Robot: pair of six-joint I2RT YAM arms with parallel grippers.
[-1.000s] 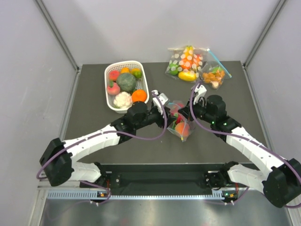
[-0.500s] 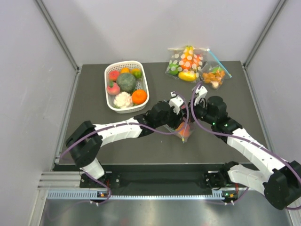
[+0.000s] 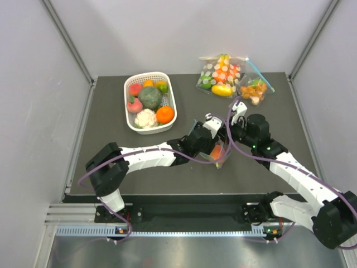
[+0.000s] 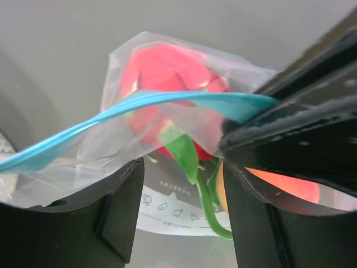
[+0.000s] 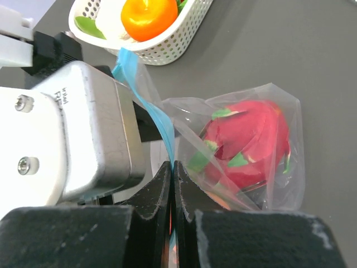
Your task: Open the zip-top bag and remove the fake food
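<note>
The crinkly clear plastic zip-top bag [image 5: 281, 106], holding a pink-red plastic dragon fruit [image 5: 248, 142], lies mid-desk, slightly right. The left pincer [image 4: 183, 170] has moved in from the left and now reaches into the bag's open mouth, below the teal strip [image 4: 167, 100], fingers spread. The right pincer [image 5: 173, 178] stays pressed together on that strip, and taking the food out seems ready to begin.

a white slotted basket [image 3: 170, 106] sits on the dark grey worktop [image 3: 106, 134], beyond the left tool [image 4: 184, 218] and off to its left, apart from it. inside lie a dark green cabbage [image 3: 149, 97], a white cauliflower [image 3: 145, 118], an orange [image 3: 164, 114] in the corner nearest that tool, and two pink-red fruits [image 3: 134, 89] along the side farthest from it. beyond the right tool [image 5: 173, 184], at the worktop's far edge, a clear polka-dot bag [image 3: 220, 72] holds bright toy pieces. a smaller clear bag of orange pieces [image 3: 254, 90] lies against its right side, with a light blue strip [image 3: 261, 74] by it.
</note>
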